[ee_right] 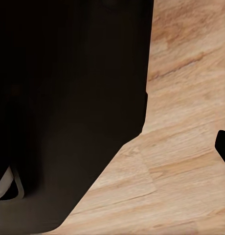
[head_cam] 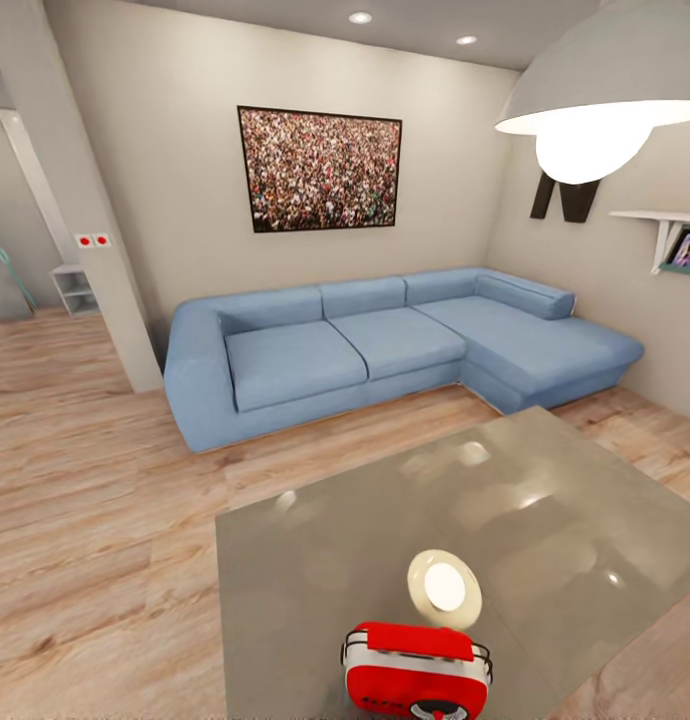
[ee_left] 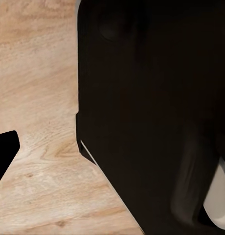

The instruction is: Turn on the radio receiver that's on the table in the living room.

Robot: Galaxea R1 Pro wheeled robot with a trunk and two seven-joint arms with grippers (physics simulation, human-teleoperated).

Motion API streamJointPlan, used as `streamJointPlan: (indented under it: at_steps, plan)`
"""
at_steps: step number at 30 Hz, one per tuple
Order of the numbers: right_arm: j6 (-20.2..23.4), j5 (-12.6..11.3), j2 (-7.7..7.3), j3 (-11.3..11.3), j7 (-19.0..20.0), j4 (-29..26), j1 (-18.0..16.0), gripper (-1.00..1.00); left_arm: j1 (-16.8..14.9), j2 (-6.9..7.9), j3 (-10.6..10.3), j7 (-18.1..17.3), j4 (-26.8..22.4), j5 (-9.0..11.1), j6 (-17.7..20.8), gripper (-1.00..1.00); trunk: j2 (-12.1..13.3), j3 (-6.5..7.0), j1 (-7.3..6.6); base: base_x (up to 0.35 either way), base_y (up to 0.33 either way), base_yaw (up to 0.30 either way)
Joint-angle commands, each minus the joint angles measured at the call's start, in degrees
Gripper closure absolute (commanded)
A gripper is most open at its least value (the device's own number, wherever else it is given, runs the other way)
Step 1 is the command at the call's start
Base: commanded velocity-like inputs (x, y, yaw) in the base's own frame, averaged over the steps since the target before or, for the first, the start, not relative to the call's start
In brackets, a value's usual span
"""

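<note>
The red radio receiver [head_cam: 417,672] stands upright on the near end of the glossy grey table [head_cam: 545,520], at the bottom edge of the head view. Its white trim and thin wire handle show; its lower face is cut off by the frame. In the left wrist view a dark fingertip [ee_left: 4,154] juts in at the edge over the wood floor [ee_left: 39,88], beside the robot's black body [ee_left: 151,112]. The right wrist view shows a similar dark fingertip [ee_right: 224,147] over the floor. Whether either gripper is open or shut cannot be told.
A blue L-shaped sofa [head_cam: 385,345] runs along the far wall under a framed crowd photo [head_cam: 320,170]. A white pendant lamp [head_cam: 595,100] hangs at upper right, mirrored on the tabletop. A wall pillar [head_cam: 95,220] stands left; light wood floor [head_cam: 95,520] lies left of the table.
</note>
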Motion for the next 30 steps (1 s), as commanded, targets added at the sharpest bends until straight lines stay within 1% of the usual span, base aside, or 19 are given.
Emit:
streamJointPlan:
  at_steps: [1, 30]
  plan:
    - [0.0, 0.0, -0.01, 0.0, 0.0, 0.0, 0.0, -1.00, 0.0, 0.02, 0.0, 0.0, 0.0, 0.0, 0.0, -1.00, 0.0, -0.09, 0.00, 0.000, 0.000, 0.000]
    - [0.0, 0.0, -0.06, 0.0, 0.0, 0.0, 0.0, -1.00, 0.0, 0.08, 0.0, 0.0, 0.0, 0.0, 0.0, -1.00, 0.0, -2.75, 0.00, 0.000, 0.000, 0.000]
